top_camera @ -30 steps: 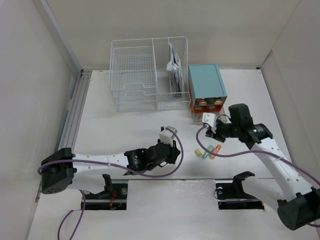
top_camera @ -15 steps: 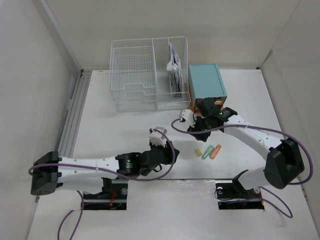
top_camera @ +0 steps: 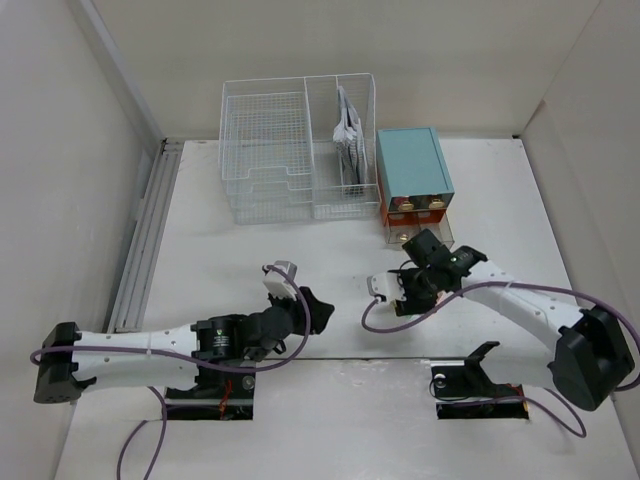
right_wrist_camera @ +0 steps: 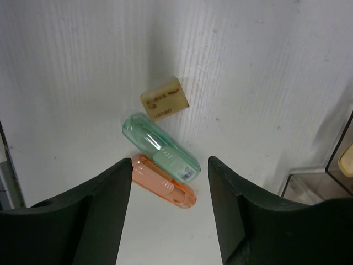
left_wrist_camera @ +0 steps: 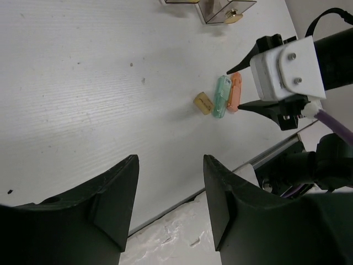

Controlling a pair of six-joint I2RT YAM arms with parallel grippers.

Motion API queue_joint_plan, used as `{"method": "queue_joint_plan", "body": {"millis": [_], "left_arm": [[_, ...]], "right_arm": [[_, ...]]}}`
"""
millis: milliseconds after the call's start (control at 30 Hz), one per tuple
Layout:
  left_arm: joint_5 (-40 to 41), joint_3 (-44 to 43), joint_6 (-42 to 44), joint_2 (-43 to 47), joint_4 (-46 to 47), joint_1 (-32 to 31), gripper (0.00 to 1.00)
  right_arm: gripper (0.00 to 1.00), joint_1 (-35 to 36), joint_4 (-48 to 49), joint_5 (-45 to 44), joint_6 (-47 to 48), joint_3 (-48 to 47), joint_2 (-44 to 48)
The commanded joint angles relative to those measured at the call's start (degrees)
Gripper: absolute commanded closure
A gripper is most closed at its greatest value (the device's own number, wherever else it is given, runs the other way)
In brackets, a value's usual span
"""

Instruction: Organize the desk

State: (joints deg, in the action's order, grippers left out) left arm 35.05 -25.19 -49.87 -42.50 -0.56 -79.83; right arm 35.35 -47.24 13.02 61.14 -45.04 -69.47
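While the desk spreads white beneath both arms in the overhead view, the loose bits I care about lie on its near side. There's a tan eraser-like block, a green translucent case and an orange case. The two cases touch side by side, and the block sits just beside the green one.

My right hand hangs right above them, spread wide with nothing in its grip, straddling the pair of cases. I read that as lining up for a pick, likely the green.

My left hand is held up over the desk, well off to the side, also spread wide and holding nothing. I judge it's parked there so the arms don't clash.

Beyond, the teal drawer box appears to have a clear drawer pulled out, probably the home for these bits. At the back, the white wire rack stands just left of the box, with a striped cloth in its right-hand slot.
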Motion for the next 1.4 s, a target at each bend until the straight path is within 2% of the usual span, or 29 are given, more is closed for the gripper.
{"method": "queue_joint_plan", "body": {"millis": [0, 167, 367, 1000, 1067, 1167, 1200, 1233, 1300, 1367], "left_arm": [[0.7, 0.4, -0.6, 1.0, -1.1, -0.2, 0.53], [0.0, 1.7, -1.2, 0.5, -0.4, -0.2, 0.53], [-1.0, 3.5, -1.7, 1.0, 0.8, -0.8, 0.53], [-1.0, 4.7, -1.7, 5.2, -0.3, -0.8, 0.53], [-1.0, 4.7, -1.7, 5.2, -0.3, -0.8, 0.53], [-1.0, 4.2, -1.7, 5.8, -0.8, -0.8, 0.53], [-1.0, 4.2, -1.7, 5.8, -0.8, -0.8, 0.53], [-1.0, 4.2, -1.7, 5.8, -0.8, -0.8, 0.53], [-1.0, 4.2, -1.7, 5.8, -0.8, -0.8, 0.53], [-1.0, 4.2, -1.2, 4.6, 0.5, -0.8, 0.53]], "right_arm": [[0.38, 0.4, 4.8, 5.9, 8.6, 1.4, 0.9], [0.38, 0.4, 10.1, 8.7, 9.4, 1.4, -3.1], [0.38, 0.4, 10.2, 9.9, 9.4, -1.6, -9.5], [0.39, 0.4, 6.3, 9.9, 8.8, -2.4, -14.4], [0.42, 0.4, 7.0, 9.9, 7.8, -2.4, -13.8], [0.56, 0.4, 7.5, 8.5, 7.1, -1.9, -13.8], [0.62, 0.4, 7.5, 8.5, 6.5, -1.9, -13.8], [0.73, 0.4, 7.5, 8.5, 6.4, -1.9, -13.8], [0.79, 0.4, 8.0, 9.3, 5.9, -1.9, -13.2], [0.81, -0.9, 8.0, 10.9, 4.2, -3.7, -11.9]]}}
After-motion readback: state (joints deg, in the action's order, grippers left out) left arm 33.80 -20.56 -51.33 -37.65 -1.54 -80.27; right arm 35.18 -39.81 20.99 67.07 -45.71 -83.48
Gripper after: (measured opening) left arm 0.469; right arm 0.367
